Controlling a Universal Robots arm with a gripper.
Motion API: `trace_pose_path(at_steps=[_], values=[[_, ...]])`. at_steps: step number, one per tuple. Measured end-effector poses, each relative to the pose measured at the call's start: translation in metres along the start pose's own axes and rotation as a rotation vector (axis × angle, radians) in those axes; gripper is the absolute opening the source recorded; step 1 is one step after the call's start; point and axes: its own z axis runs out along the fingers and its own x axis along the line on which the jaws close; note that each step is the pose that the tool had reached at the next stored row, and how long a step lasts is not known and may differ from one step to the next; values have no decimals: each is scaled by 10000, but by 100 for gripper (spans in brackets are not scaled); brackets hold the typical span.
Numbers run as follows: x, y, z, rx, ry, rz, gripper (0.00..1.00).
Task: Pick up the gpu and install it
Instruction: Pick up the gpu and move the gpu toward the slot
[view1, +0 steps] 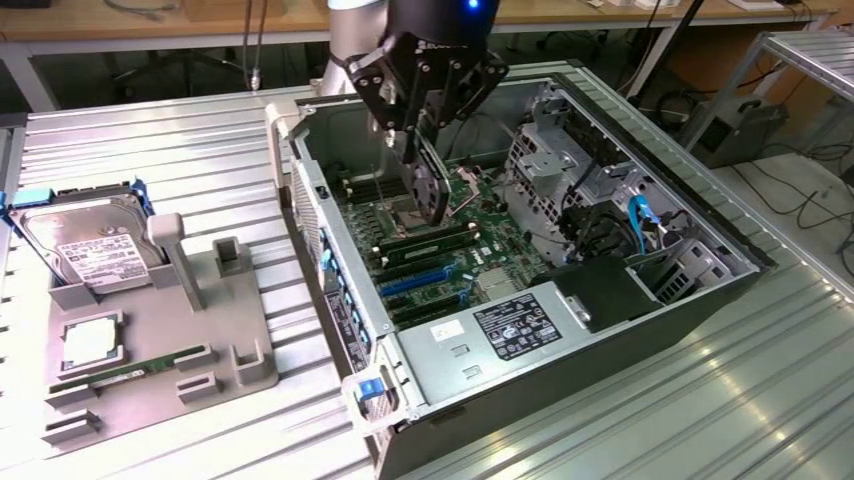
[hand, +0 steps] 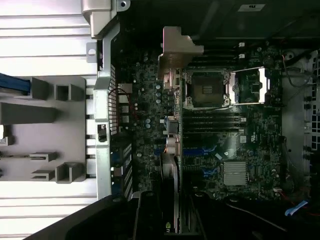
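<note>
1. One gpu (view1: 431, 190), a dark flat card, hangs upright on its long edge inside the open computer case (view1: 694, 290), over the motherboard (view1: 501, 255) in the half of the case away from the power supply. In the wrist view its single silver bracket (hand: 178, 50) sits at the far end of the card, next to the case's rear wall. I cannot tell whether its lower edge touches the board.
2. One gripper (view1: 420, 140) reaches down into the case from above. Its jaws are partly closed and clamp the card's upper edge between them, so the card hangs from the claw.
3. One CPU socket (hand: 205, 90) lies on the board just beside the card, its lid (hand: 247, 87) swung open.
4. Two blue slots (view1: 411, 284) run across the board between the card and the power supply.
5. One silver finned heatsink (hand: 235, 172) sits on the board near those slots.
6. One power supply (view1: 514, 325) with a black label fills the case's near corner.
7. One grey holder tray (view1: 234, 345) lies outside the case on the ribbed metal table (view1: 200, 140), to the exterior view's left of the case.
8. One silver hard drive (view1: 91, 250) stands tilted in the tray, at the end far from the case.
9. One square processor chip (view1: 91, 342) lies flat on the tray.
10. One narrow green RAM stick (view1: 134, 372) lies on the tray just beside the chip.
</note>
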Motion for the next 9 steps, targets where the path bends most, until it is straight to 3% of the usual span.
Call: trace_pose_path(at_steps=[9], values=[[-443,27,181,28,55,2,27]])
